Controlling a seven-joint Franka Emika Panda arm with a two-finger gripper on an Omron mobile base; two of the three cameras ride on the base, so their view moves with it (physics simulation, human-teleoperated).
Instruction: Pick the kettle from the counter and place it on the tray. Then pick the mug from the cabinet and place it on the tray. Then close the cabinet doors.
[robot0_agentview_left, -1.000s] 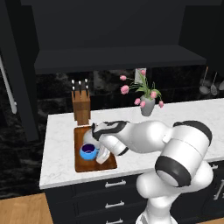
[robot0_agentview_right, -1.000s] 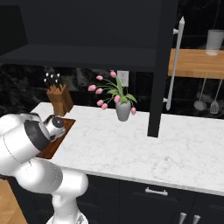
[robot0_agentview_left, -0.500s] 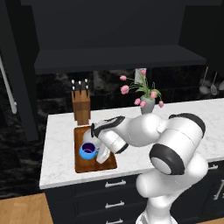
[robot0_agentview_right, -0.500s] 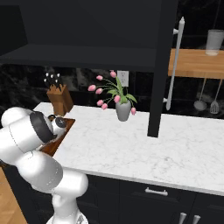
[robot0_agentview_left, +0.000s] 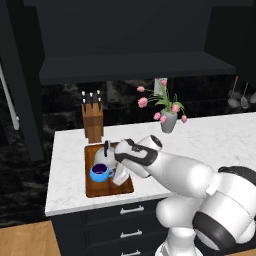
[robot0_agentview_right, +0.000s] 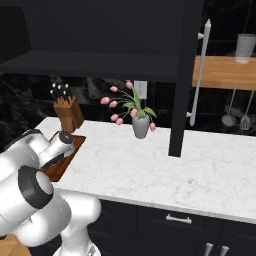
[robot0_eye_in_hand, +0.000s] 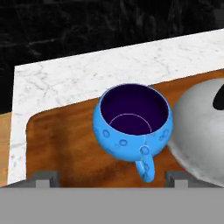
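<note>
We see a dark kitchen with black walls and a white marble counter (robot0_agentview_left: 210, 140) that runs above dark drawers (robot0_agentview_left: 125, 220) with silver handles. At the left end of the counter lies the brown wooden tray (robot0_agentview_left: 92, 187), and just behind it stands a wooden knife block (robot0_agentview_left: 93, 120). A grey vase with pink flowers (robot0_agentview_left: 168, 120) stands further to the right on the counter. On the tray we find the blue mug (robot0_agentview_left: 100, 173), upright, with its dark purple inside open to the top and its small handle turned toward the gripper (robot0_eye_in_hand: 111, 179). The grey kettle (robot0_agentview_left: 105, 157) with the black handle is also on the tray, right beside the mug; in the hand view they look to be touching, but we cannot tell for sure. In the hand view the gripper is released: its two fingertips (robot0_eye_in_hand: 43, 179) stand wide apart on both sides of the mug's handle and do not grip it. The white arm bends low over the tray. Above, the black cabinet (robot0_agentview_left: 130, 45) has its doors open, and one door (robot0_agentview_right: 185, 75) with a long silver bar handle hangs over the counter in the right base view.
</note>
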